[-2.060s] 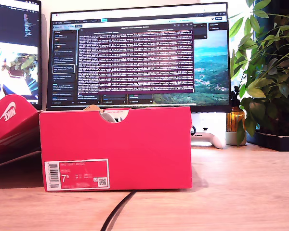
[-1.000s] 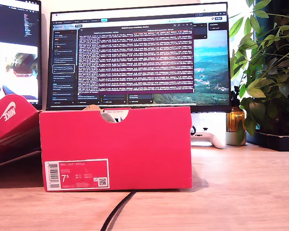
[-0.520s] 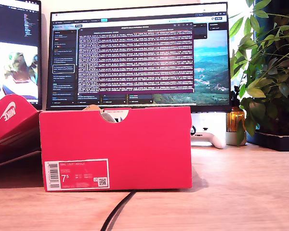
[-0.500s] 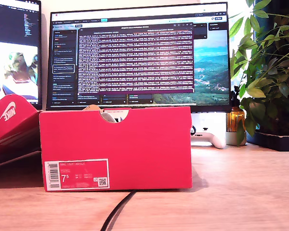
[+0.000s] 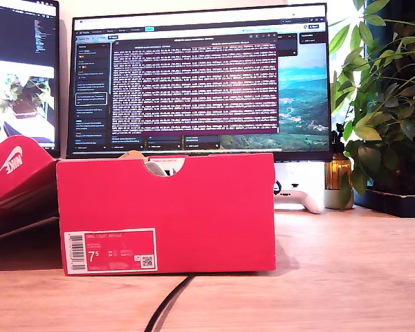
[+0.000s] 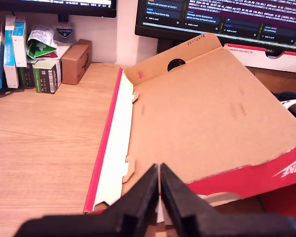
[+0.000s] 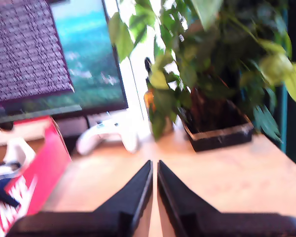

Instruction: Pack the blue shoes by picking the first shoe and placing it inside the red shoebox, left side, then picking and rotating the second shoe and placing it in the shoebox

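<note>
my first gripper (image 6: 159, 182), jaws closed and empty, hangs over the red shoebox (image 5: 166, 211) lid (image 6: 197, 118); my second gripper (image 7: 154, 180), closed, empty, faces a potted plant (image 7: 212, 74).

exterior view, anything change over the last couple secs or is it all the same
On the desk nothing visibly moved: the red shoebox, the black cable in front of it, the white controller and the plant all stayed put. Only the picture on the side monitor at the exterior view's left and the text on the main monitor kept changing. No gripper shows in this view.

Matt red cardboard shoebox (image 5: 194, 207), smooth wood-grain desk (image 5: 346, 277), glossy black cable (image 5: 167, 304)
</note>
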